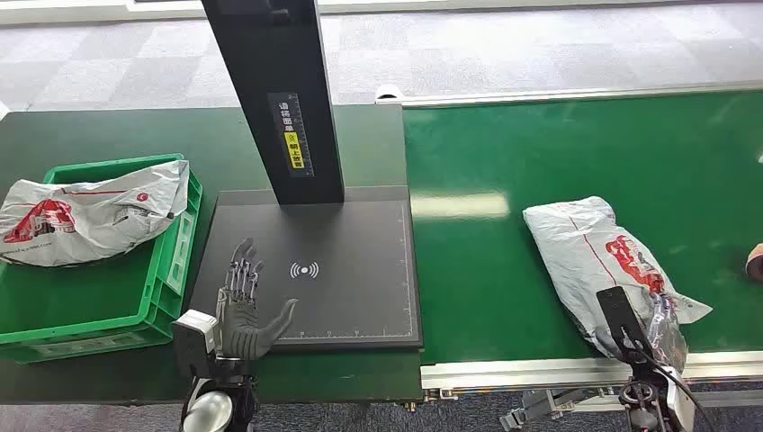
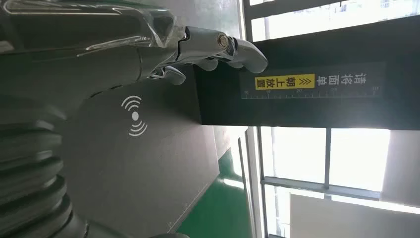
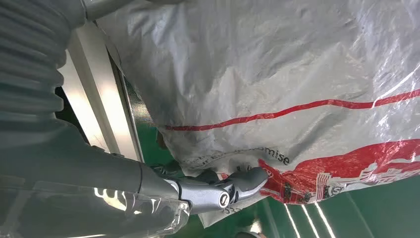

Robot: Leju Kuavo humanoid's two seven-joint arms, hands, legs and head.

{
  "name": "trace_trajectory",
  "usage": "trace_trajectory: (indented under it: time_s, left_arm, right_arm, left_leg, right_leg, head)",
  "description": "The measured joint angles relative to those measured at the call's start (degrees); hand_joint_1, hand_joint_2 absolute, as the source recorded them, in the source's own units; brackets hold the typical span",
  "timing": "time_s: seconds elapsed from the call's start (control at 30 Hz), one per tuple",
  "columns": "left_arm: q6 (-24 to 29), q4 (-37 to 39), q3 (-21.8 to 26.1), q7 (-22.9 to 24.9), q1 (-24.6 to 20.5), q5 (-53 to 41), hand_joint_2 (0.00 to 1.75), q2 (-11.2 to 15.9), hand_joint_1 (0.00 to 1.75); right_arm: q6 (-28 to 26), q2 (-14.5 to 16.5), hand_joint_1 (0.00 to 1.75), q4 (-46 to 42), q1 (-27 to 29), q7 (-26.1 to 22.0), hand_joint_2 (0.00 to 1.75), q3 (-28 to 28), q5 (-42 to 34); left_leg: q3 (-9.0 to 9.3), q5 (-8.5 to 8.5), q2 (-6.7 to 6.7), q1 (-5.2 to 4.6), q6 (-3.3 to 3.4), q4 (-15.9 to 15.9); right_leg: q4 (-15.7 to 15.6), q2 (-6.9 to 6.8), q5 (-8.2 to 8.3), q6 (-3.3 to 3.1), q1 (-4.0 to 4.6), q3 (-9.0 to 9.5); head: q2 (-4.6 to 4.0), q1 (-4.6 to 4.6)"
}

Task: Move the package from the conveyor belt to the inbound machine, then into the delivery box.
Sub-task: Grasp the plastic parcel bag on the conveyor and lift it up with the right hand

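A grey plastic package [image 1: 594,247] with red print lies on the green conveyor belt [image 1: 504,162] at the right. My right hand [image 1: 664,331] is at the package's near end by the belt's front rail. In the right wrist view its fingers [image 3: 233,188] touch the package [image 3: 277,74] at its edge; whether they grip it is hidden. My left hand [image 1: 243,310] hovers open, fingers spread, over the front left corner of the inbound machine's black platform [image 1: 360,234]. In the left wrist view the left hand [image 2: 148,54] is above the scan symbol [image 2: 134,115].
The machine's black post [image 1: 274,90] rises from the platform's back. At the left stands a green delivery box [image 1: 108,306] with another grey package [image 1: 90,211] lying over its rim. A person's hand [image 1: 754,263] shows at the right edge over the belt.
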Motion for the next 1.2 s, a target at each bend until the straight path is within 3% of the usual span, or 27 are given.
trace_trajectory:
  time_s: [0.03, 0.07, 0.1, 0.57, 0.7, 1.03, 1.2]
  left_arm:
    - [0.0, 0.0, 0.0, 0.0, 0.0, 0.0, 1.75, 0.0, 0.00]
    - [0.0, 0.0, 0.0, 0.0, 0.1, 0.0, 1.75, 0.0, 0.00]
    - [0.0, 0.0, 0.0, 0.1, 0.1, 0.0, 1.75, 0.0, 0.00]
    - [0.0, 0.0, 0.0, 0.3, 0.0, 0.0, 1.75, -0.1, 0.00]
    - [0.0, -0.2, 0.1, 0.5, 0.0, -0.4, 1.75, -0.1, 0.00]
    - [0.1, -0.8, 0.9, 0.8, 0.0, -0.7, 1.75, -0.1, 0.00]
    - [0.6, -2.1, 2.0, 0.8, 0.0, -0.9, 1.75, -0.1, 0.00]
  right_arm:
    - [0.1, -0.1, 1.19, 0.2, -0.1, 0.0, 1.75, 0.0, -0.1]
    - [0.3, -0.1, 1.33, 0.5, -0.2, -0.1, 1.75, -0.1, -0.3]
    - [0.7, -0.3, 1.75, 0.9, -0.3, -0.2, 1.75, -0.2, -0.6]
    - [2.4, -1.3, 1.75, 3.9, -2.9, -3.9, 1.75, -1.3, -1.9]
    - [1.2, -1.1, 1.75, 3.5, -3.1, -7.0, 1.75, -1.3, -2.9]
    - [0.4, 1.6, 1.75, -5.6, -1.7, -10.0, 1.75, 0.2, -6.1]
    - [1.3, 5.3, 1.75, -21.4, 3.2, -10.3, 1.75, 5.5, -9.4]
  left_leg:
    - [0.00, 0.00, 0.00, 0.00, 0.00, 0.0]
    - [0.00, 0.00, 0.00, 0.00, 0.00, 0.0]
    - [0.00, 0.00, 0.00, 0.00, 0.00, 0.0]
    - [0.00, 0.00, -0.01, -0.01, 0.00, 0.0]
    - [-0.04, 0.00, -0.02, -0.01, 0.00, 0.0]
    - [-0.09, 0.00, -0.04, -0.01, 0.00, 0.0]
    - [-0.15, 0.00, -0.02, 0.01, -0.01, 0.0]
  right_leg:
    - [0.0, 0.00, 0.00, 0.00, -0.01, 0.00]
    - [0.0, 0.00, 0.00, 0.00, -0.01, 0.00]
    - [0.0, 0.00, 0.00, 0.00, -0.02, 0.00]
    - [0.0, -0.01, 0.00, 0.00, -0.01, 0.00]
    - [0.0, -0.02, 0.00, 0.00, -0.01, 0.00]
    - [0.0, -0.04, 0.00, 0.00, -0.02, -0.02]
    - [0.0, -0.02, 0.00, -0.01, 0.02, -0.10]
  head:
    - [0.00, 0.00]
    - [0.00, 0.00]
    - [0.00, -0.01]
    - [0.00, -0.01]
    - [0.00, -0.01]
    - [0.00, -0.01]
    - [0.00, -0.02]
